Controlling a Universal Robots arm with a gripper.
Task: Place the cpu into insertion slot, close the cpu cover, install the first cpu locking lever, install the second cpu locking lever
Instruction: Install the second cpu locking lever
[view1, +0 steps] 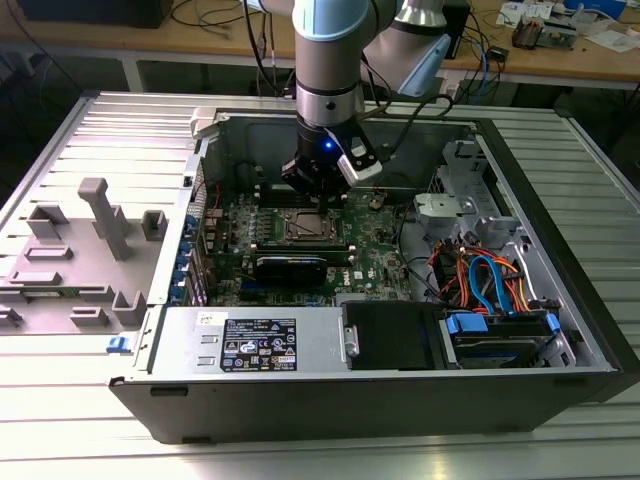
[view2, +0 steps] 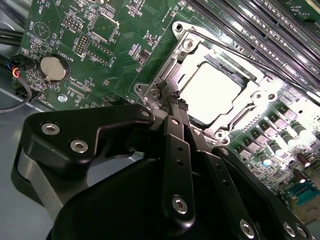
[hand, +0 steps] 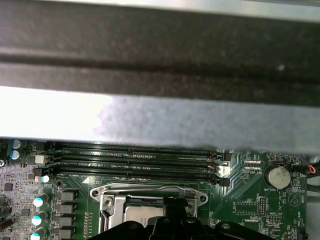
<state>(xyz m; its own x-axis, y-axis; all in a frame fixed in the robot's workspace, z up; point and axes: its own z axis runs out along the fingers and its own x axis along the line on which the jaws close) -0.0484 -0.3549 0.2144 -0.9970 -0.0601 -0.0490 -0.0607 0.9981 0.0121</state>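
Black linkage arms of the tool (view2: 176, 102) fill the foreground of the second wrist view, its two slim fingers (view2: 179, 131) drawn together with no gap and nothing between them, their tips resting at the corner of the insertion slot (view2: 162, 80). Just beyond the tips, the cpu (view2: 210, 92) lies flat in that socket, its pale metal top showing through the window of the cpu cover (view2: 197, 52), which sits down over it. A thin wire locking lever (view2: 235, 47) runs along the socket's far edge, beside the long memory slots (view2: 240, 25). To the tool's other side, a round coin battery (view2: 53, 68) sits on the green motherboard (view2: 120, 30).

From the exterior view, the arm (view1: 328, 60) reaches straight down into the open computer case (view1: 560, 300), the tool (view1: 318, 185) poised directly above the socket (view1: 305, 228). Well away from the tool, toward the exterior view's left, a grey moulded fixture (view1: 95, 230) rests on the ribbed metal bench (view1: 60, 420); toward the right, orange and blue cables (view1: 480, 275) bunch inside the case.
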